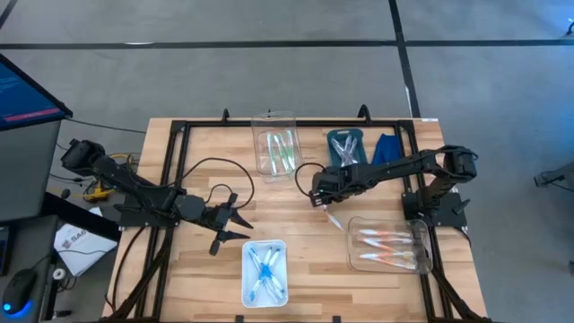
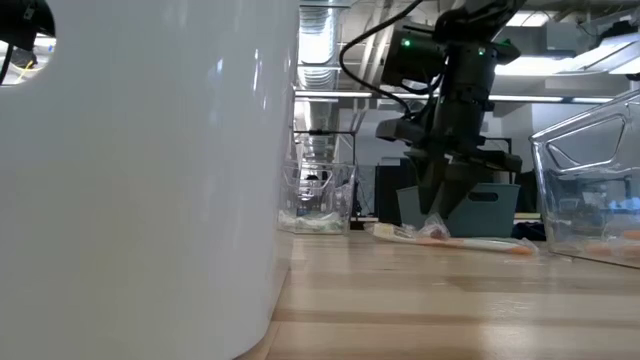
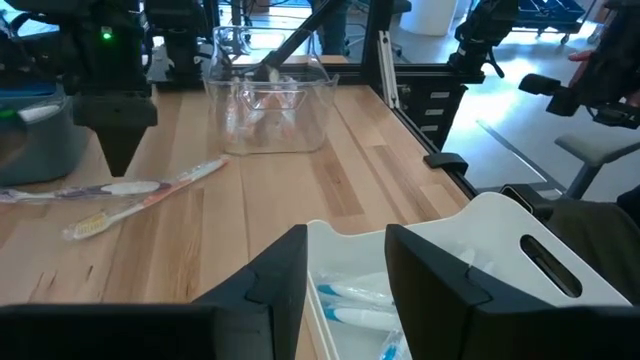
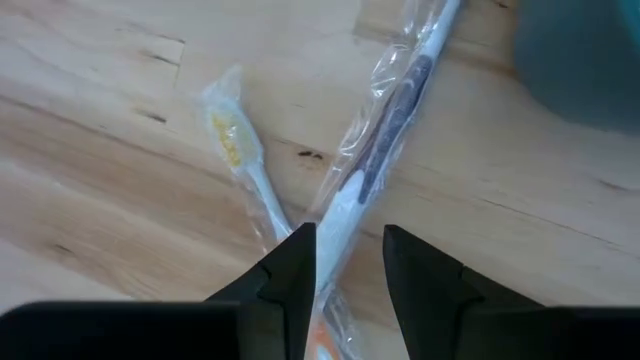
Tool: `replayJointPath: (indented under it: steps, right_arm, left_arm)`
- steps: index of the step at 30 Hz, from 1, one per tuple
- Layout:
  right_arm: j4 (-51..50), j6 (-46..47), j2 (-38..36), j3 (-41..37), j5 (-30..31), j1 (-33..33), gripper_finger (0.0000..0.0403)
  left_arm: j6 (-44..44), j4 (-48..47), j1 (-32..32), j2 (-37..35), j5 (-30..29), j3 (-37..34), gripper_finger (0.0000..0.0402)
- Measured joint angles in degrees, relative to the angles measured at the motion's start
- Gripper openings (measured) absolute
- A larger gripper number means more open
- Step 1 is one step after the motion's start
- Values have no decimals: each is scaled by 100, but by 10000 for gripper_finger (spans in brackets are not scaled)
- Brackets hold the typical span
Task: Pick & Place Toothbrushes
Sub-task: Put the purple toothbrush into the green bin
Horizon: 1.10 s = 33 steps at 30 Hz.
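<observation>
Two wrapped toothbrushes [image 1: 333, 218] lie crossed on the wood table. One has a grey-white handle [image 4: 392, 120]; the other has yellow bristles [image 4: 232, 145] and a white and orange handle. My right gripper [image 4: 350, 262] [image 1: 317, 195] points down just above them, open. Its fingers stand on either side of the grey-white brush near the crossing, and its tips [image 2: 440, 222] are low at the brushes [image 2: 470, 242]. My left gripper [image 1: 226, 222] [image 3: 345, 265] hovers open beside the white bin [image 1: 265, 272] that holds blue toothbrushes. My right gripper comes from above, pointing down, with its fingers across the grey-white toothbrush's handle [image 4: 345, 205]. That brush lies flat on the table in its wrapper. The wrapper reaches one finger [image 4: 300, 262]; whether the fingers touch the brush, I cannot tell.
A clear bin with green brushes [image 1: 276, 148] stands at the far side. A clear bin with orange brushes [image 1: 391, 246] is near right. A blue-grey tray [image 1: 345, 144] and a folded blue cloth [image 1: 387, 144] lie far right. A black frame [image 1: 179, 126] rims the table.
</observation>
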Motion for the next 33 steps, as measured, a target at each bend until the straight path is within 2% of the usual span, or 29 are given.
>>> replayJointPath:
  steps: [6, 16, 25, 29, 33]
  right_arm:
    - [26, 0, 1, 0, 9, 20, 114]
    - [247, 0, 638, 13, -81, 11, 114]
    - [210, -97, 787, 26, -177, 7, 111]
    - [187, -267, 743, 19, -210, 13, 85]
    - [-83, -490, 726, 140, -133, 104, 27]
  left_arm:
    - [1, 0, 0, 0, -7, 0, 131]
    - [-4, -4, -4, 2, -4, 0, 131]
    - [-2, -2, -4, 2, -2, 0, 131]
    - [-4, -2, -4, 2, -2, 0, 131]
    - [-4, -2, -2, 2, 2, 0, 131]
